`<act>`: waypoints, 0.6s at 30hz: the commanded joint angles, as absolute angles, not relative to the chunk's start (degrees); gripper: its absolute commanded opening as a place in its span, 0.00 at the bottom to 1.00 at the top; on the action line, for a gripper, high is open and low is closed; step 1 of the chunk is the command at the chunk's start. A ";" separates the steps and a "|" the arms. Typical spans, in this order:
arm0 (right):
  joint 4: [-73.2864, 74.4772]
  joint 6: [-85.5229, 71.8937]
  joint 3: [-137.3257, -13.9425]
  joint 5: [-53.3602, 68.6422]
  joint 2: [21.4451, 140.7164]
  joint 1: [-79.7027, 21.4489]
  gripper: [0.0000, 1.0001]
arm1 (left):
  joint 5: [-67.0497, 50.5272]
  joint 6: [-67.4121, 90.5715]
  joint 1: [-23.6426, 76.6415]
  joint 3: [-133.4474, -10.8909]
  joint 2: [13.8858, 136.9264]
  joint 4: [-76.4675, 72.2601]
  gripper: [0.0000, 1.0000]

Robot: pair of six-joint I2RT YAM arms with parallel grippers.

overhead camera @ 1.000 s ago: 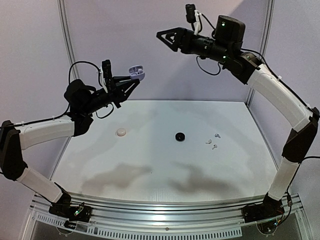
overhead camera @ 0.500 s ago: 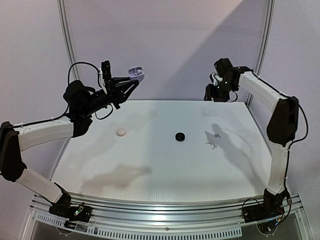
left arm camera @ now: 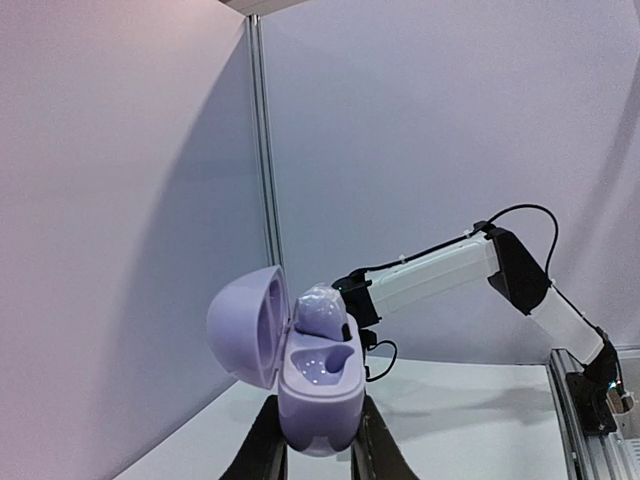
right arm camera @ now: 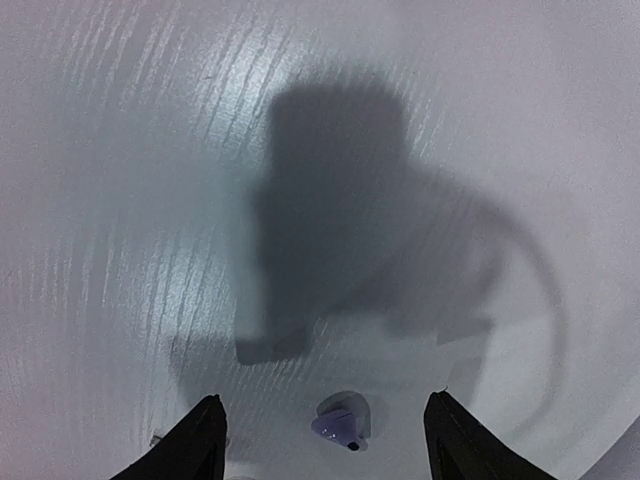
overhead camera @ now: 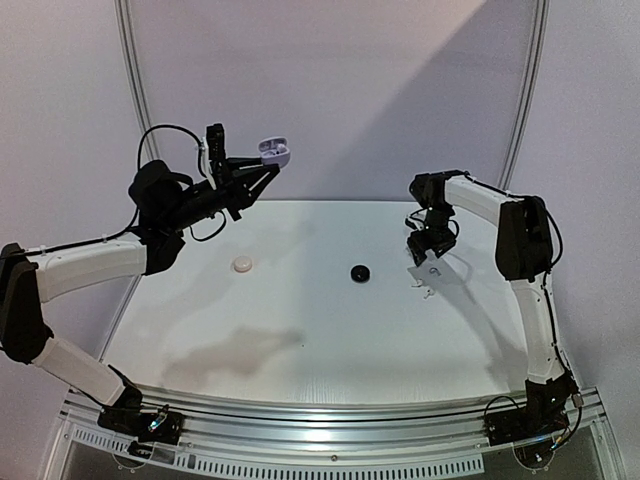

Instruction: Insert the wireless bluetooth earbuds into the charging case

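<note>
My left gripper [overhead camera: 262, 170] is raised at the back left, shut on the base of an open lavender charging case [overhead camera: 274, 151]. In the left wrist view the case [left arm camera: 320, 395] stands upright between the fingers [left arm camera: 268, 448], its lid swung left. One lavender earbud [left arm camera: 320, 312] sits in the far socket; the near socket is bare. My right gripper [overhead camera: 424, 256] hangs low over the table at the right, open. In its wrist view a loose lavender earbud [right arm camera: 338, 425] lies between the open gripper [right arm camera: 324, 405] fingers, touching neither. Two small pale earbuds [overhead camera: 417, 284] lie just in front of it.
A round black case [overhead camera: 360, 272] lies mid-table and a round cream case [overhead camera: 242, 264] to its left. The white table [overhead camera: 300, 340] is walled by pale panels at the back and sides. The right arm's shadow falls across the surface under the gripper.
The right arm has swung down from high at the back to just above the earbuds on the right of the table. The left arm and its case have stayed put.
</note>
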State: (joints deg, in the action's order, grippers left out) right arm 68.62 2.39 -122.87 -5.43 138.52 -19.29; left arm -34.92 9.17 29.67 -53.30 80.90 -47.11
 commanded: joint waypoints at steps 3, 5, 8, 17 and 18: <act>70.10 5.31 -123.33 -4.17 143.25 -17.10 0.58 | -34.80 8.34 29.80 -54.49 80.38 -45.22 0.00; 69.91 5.28 -122.19 -3.69 143.68 -16.83 0.54 | -34.80 8.29 29.79 -54.58 80.49 -45.10 0.00; 69.58 5.70 -120.54 -3.43 143.53 -16.78 0.46 | -34.80 8.27 29.79 -54.69 80.67 -45.09 0.00; 69.61 6.53 -116.86 -2.46 141.83 -16.79 0.38 | -34.81 8.00 29.71 -54.76 80.77 -44.65 0.00; 69.68 6.75 -116.45 -2.68 141.65 -16.74 0.37 | -34.80 7.95 29.71 -54.68 80.77 -44.65 0.00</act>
State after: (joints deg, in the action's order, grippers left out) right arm 67.48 5.39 -120.27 -2.20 140.07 -16.95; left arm -34.92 8.60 29.67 -53.43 80.90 -45.45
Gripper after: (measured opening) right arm 0.382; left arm 0.179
